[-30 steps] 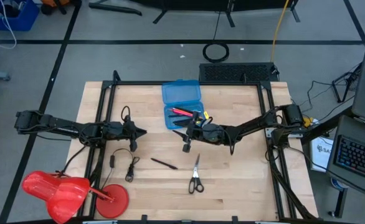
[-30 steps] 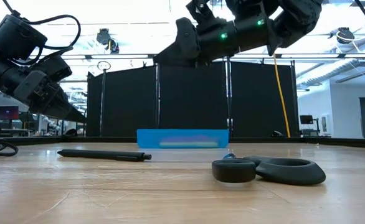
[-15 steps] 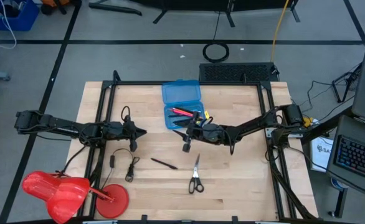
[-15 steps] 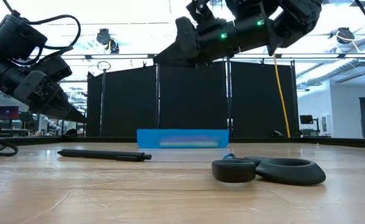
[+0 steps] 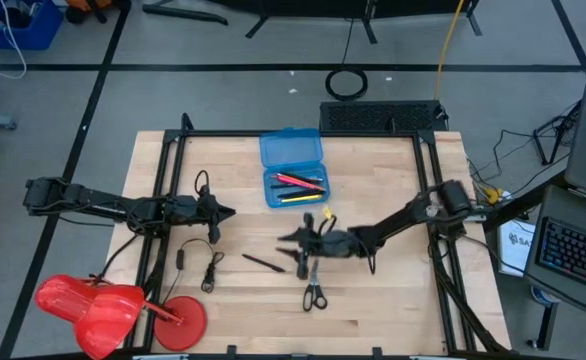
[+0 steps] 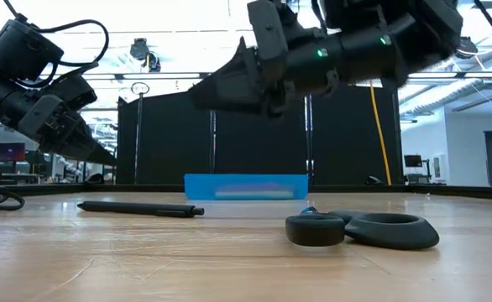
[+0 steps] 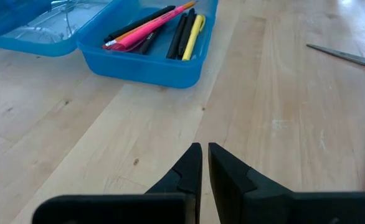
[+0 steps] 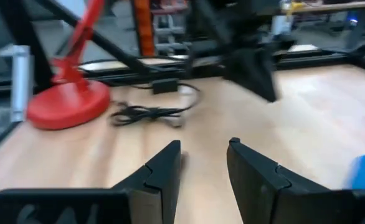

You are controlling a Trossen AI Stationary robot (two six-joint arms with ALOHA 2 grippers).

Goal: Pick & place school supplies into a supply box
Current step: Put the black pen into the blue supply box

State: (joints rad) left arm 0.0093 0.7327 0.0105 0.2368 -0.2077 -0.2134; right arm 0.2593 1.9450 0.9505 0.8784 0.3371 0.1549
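The blue supply box point(image 5: 293, 170) lies open at the table's far middle, its lid flat behind the tray. Pink, yellow and black pens point(image 7: 154, 28) lie inside the tray. A black pen point(image 5: 263, 262) and the black-handled scissors point(image 5: 314, 285) lie flat on the wood near the near edge. My right gripper point(image 5: 291, 240) hangs open above the table between the box and those two, pointing toward the table's left; its fingers point(image 8: 164, 168) touch nothing. My left gripper point(image 5: 223, 212) waits shut over the table's left part, also clear of the wood point(image 7: 202, 149).
A red desk lamp point(image 5: 113, 305) sits at the near left corner. A thin black cable point(image 5: 211, 262) lies left of the black pen. Black frame rails point(image 5: 163, 200) run along the table's left and right sides. Bare wood stretches right of the scissors.
My right gripper has moved from beside the supply box toward the table's near edge, coming closer to the scissors and the black pen, and now points more toward the table's left. The left arm has kept still.
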